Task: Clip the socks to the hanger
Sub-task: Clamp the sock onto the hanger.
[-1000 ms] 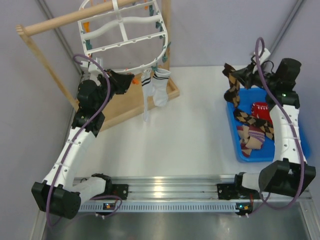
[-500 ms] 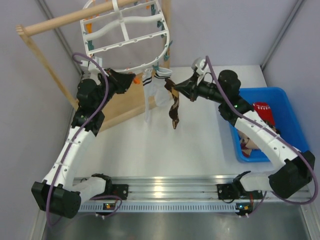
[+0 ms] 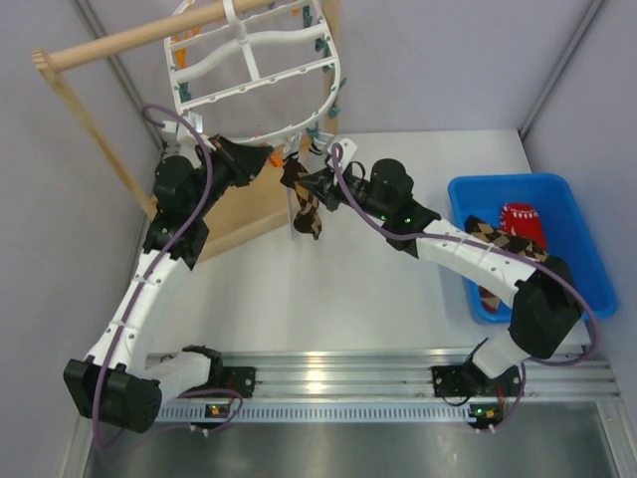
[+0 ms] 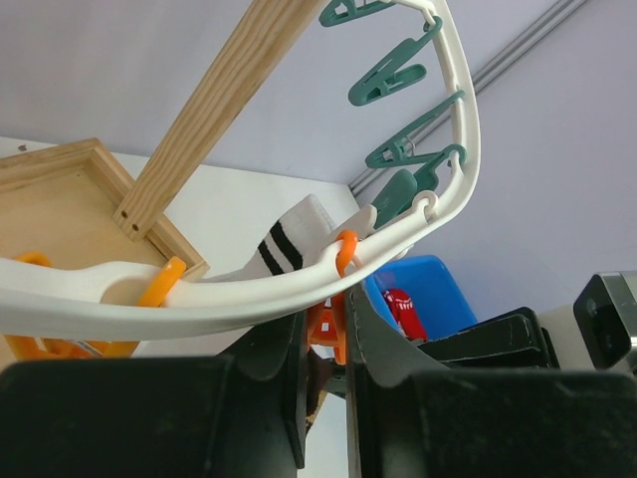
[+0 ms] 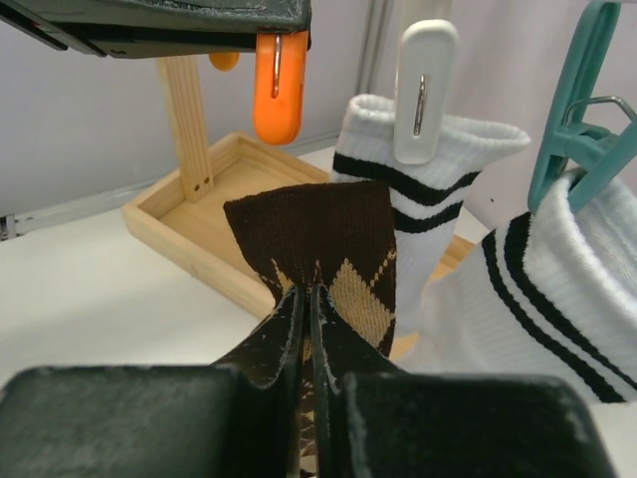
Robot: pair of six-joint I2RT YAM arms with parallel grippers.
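White table [image 3: 328, 289]: right hand [image 5: 307, 289] is clamping argyle sock [image 5: 314, 234], cuff just below orange clip [image 5: 278, 90] that left hand [image 4: 323, 349] is pinching on hanger [image 4: 249, 294]. Risk: cuff missing clip's mouth, sock falling.

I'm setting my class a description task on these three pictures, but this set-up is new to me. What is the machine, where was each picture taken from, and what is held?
Two white robot arms are bolted to a table. One picture looks down from above; the other two come from cameras on the wrists. The left pincer squeezes an orange clip on the white drying hanger. The right pincer holds a brown argyle sock up just under that clip. Two white socks hang clipped beside it. More socks lie in the blue bin.
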